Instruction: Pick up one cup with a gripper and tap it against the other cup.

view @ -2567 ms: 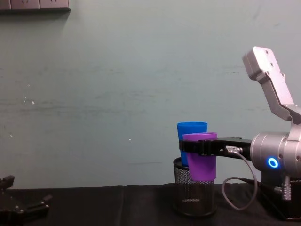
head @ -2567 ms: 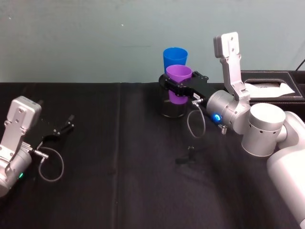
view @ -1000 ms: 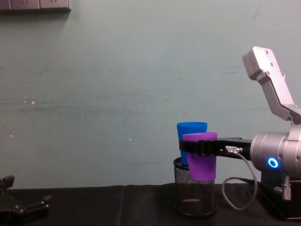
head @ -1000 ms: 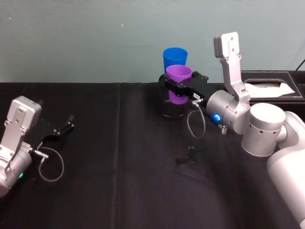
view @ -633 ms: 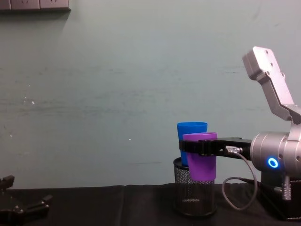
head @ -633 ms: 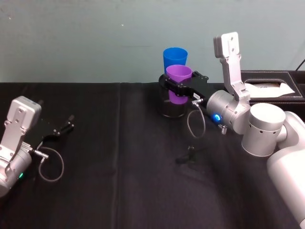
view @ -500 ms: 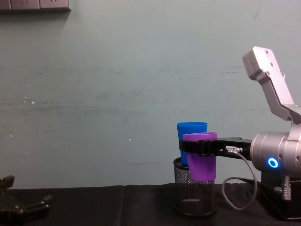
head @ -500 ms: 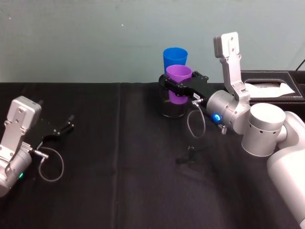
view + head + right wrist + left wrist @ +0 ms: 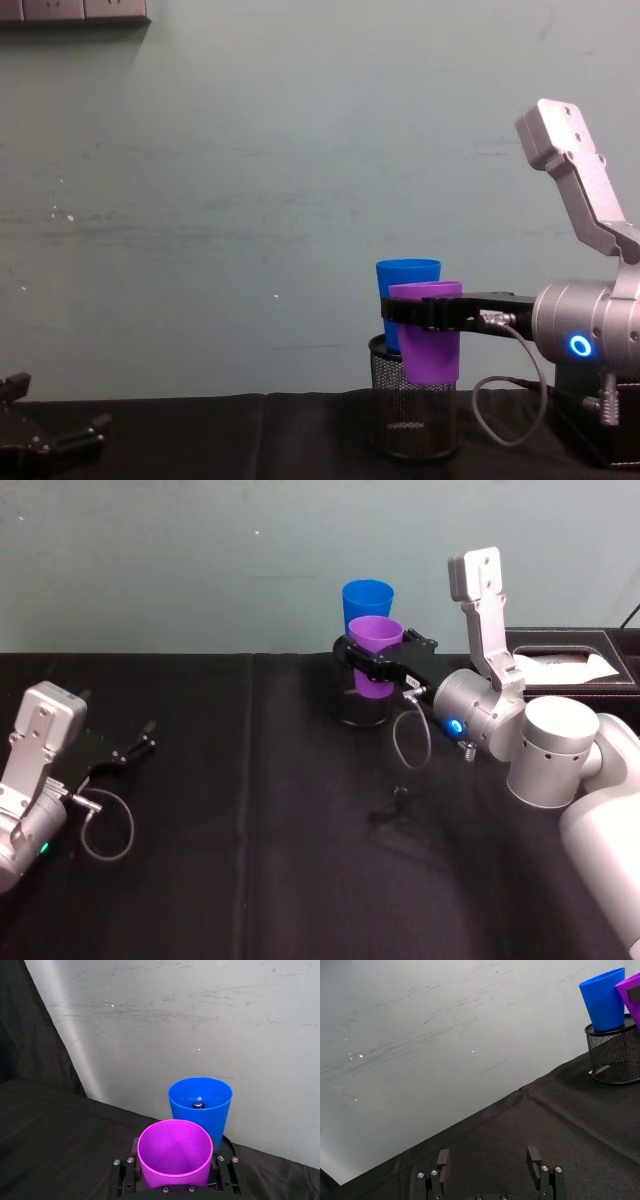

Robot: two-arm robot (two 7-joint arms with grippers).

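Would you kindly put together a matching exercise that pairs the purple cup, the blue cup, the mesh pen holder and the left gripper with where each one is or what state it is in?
Things:
1. purple cup
2. blue cup
3. mesh pen holder
4. left gripper

Places or states:
A. standing on the black cloth
B. open, low over the cloth on the robot's left side
C. held off the cloth, clamped in the right gripper
D. standing upright inside the holder

Pairs: 1-C, 2-D, 3-A, 4-B
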